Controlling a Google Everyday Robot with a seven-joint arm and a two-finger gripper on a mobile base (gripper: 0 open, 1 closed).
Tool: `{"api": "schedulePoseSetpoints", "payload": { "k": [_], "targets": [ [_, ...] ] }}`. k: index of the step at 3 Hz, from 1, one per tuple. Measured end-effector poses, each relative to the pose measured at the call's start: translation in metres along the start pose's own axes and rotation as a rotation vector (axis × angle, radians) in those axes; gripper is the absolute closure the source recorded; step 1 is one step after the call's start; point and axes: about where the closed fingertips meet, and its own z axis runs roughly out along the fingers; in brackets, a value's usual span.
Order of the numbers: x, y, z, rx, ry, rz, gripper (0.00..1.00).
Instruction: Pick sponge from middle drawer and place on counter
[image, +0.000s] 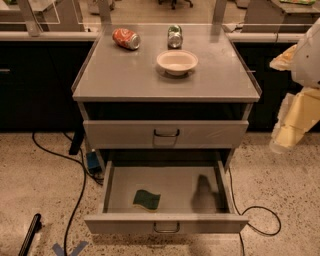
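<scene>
The sponge (146, 200), dark green with a yellow edge, lies flat on the floor of the pulled-out middle drawer (165, 222), left of centre and near the front panel. The counter (125, 75) is the grey top of the drawer cabinet above it. My arm, pale and yellowish, hangs at the right edge of the view. Its gripper (282, 141) is to the right of the cabinet, higher than the counter, well apart from the sponge and above the floor. A dark shadow lies on the right part of the drawer floor.
On the counter stand a white bowl (177, 62), a crushed red can (126, 38) and a crushed green can (174, 36). A closed drawer (166, 133) sits above the open one. Black cables (75, 175) run on the speckled floor on both sides. Dark-fronted benches stand behind.
</scene>
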Motion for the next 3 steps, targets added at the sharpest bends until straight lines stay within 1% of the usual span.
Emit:
{"api": "schedulePoseSetpoints", "payload": {
  "k": [1,2,3],
  "targets": [
    [-0.013,0.001,0.017,-0.017,-0.102,0.022,0.0],
    [-0.039,0.004,0.044,-0.044,-0.242,0.051,0.0],
    [-0.074,0.006,0.08,-0.091,-0.329,0.051,0.0]
  ]
}}
